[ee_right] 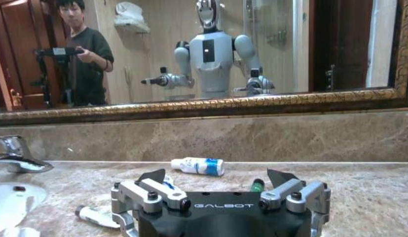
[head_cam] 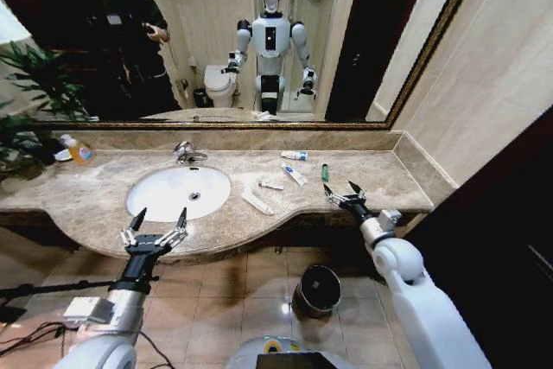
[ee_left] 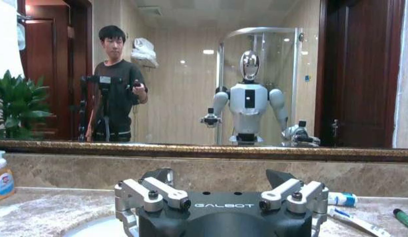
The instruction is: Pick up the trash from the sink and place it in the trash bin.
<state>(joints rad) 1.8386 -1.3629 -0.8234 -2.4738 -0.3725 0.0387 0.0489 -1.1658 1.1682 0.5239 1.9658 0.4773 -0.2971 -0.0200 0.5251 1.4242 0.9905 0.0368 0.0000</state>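
Our left gripper (head_cam: 156,219) hangs over the front edge of the marble counter (head_cam: 380,174) with its fingers spread wide and nothing between them. The sink (head_cam: 151,200) sits right past its tips, basin looking bare from the head view, faucet (head_cam: 184,153) on the far side of it. In the left wrist view the same gripper (ee_left: 219,178) is open too, with the soap bottle (ee_left: 1,176) well off to its outer side by the wall.

Our right gripper (head_cam: 342,190) is over the counter's right end, fingers also splayed and empty. The trash isn't in the sink at all; it's spread on the marble between our two grippers. A long white packet (head_cam: 257,203) and a small sachet (head_cam: 270,185) lie just beside the sink rim, a bit closer to the right gripper's side. A tube (head_cam: 295,175) lies at an angle a bit inboard of the right gripper, another tube (head_cam: 294,155) lies farther back near the wall, and the green stick (head_cam: 325,172) is just ahead of the right gripper's tips. From the right wrist view, the gripper (ee_right: 218,179) has the back tube (ee_right: 198,166) straight ahead of it and the green stick (ee_right: 256,185) poking up just behind its fingers.

The bin (head_cam: 317,290) stands on the tiled floor below the counter, under and inboard of the right gripper, well apart from all the trash.
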